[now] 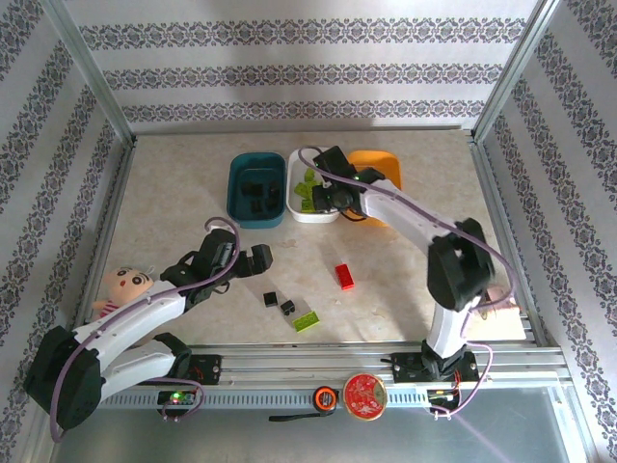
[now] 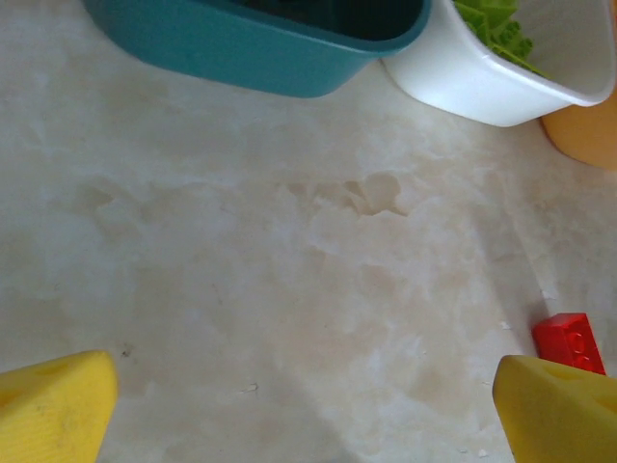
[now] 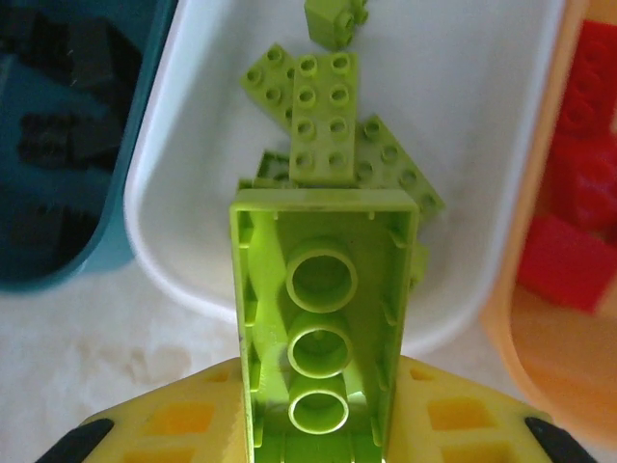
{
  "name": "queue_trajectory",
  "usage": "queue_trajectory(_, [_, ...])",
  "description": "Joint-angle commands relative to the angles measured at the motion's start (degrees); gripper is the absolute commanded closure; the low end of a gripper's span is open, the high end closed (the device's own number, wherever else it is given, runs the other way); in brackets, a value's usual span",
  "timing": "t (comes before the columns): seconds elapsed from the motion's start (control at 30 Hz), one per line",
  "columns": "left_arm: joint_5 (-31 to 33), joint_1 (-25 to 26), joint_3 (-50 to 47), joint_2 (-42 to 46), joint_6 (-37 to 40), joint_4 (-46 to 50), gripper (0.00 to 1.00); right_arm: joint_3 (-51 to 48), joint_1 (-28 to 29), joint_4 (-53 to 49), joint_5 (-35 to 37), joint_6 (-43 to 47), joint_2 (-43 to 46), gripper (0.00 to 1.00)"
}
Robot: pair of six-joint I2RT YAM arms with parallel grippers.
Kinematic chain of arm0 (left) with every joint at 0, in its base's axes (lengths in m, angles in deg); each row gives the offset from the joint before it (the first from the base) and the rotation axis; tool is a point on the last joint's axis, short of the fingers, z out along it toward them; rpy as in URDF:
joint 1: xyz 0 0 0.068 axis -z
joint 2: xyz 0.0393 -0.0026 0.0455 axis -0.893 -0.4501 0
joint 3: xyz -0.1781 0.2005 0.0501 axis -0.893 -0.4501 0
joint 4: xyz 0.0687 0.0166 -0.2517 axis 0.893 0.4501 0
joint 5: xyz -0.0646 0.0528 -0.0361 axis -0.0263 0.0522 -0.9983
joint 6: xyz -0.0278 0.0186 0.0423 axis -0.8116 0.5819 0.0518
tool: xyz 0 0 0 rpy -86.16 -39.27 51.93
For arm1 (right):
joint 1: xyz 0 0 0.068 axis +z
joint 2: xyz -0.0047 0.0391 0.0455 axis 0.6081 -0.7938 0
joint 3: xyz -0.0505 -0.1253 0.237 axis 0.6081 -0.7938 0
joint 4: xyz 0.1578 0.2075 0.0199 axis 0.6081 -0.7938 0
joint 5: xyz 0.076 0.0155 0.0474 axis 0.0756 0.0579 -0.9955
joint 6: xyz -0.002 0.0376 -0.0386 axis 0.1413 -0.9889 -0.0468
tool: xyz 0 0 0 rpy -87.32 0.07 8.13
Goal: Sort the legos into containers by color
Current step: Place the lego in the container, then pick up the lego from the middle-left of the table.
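Lime-green hollow plastic brick [image 3: 323,280]: light, rigid, slick; pinched across long sides by right gripper [image 3: 318,424] above white rounded tray [image 3: 472,116].

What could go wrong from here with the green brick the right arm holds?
The lime brick, shut in the right jaws, seems to overhang the near rim of the white tray; released now, it might tip onto the table.
The teal tray and orange tray sit close beside; a bounce could missort it.

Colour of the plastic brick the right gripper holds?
Lime green brick, clearest in the right wrist view, held over the white plastic tray.
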State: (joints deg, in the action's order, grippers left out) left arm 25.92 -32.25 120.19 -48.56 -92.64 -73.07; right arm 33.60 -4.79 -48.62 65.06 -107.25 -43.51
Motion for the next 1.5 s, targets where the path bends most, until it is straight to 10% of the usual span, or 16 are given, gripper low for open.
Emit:
queue_trajectory(0.0, [-2.24,-0.74,1.88,-0.69,2.27,3.57,0.0,5.9,-2.1,-1.41,2.12,0.19,-6.0,0.69])
queue_trajectory(0.37, [-7.3,0.76,7.61,-5.66,7.11,8.1,0.0,12.29,-4.23,-0.14,1.23,-1.29,-9.87,0.29])
queue_trajectory(0.9, [-1.37,23.57,18.76,-19.93,18.77,17.88,0.06,-22.97,-10.6,12.98,-3.64,-6.73,15.88,0.24])
queue_trajectory(1.47, [5.72,36.23,26.37,-37.73,23.66,22.9,0.34,-32.39,-13.08,15.9,-4.59,-5.96,25.08,0.24])
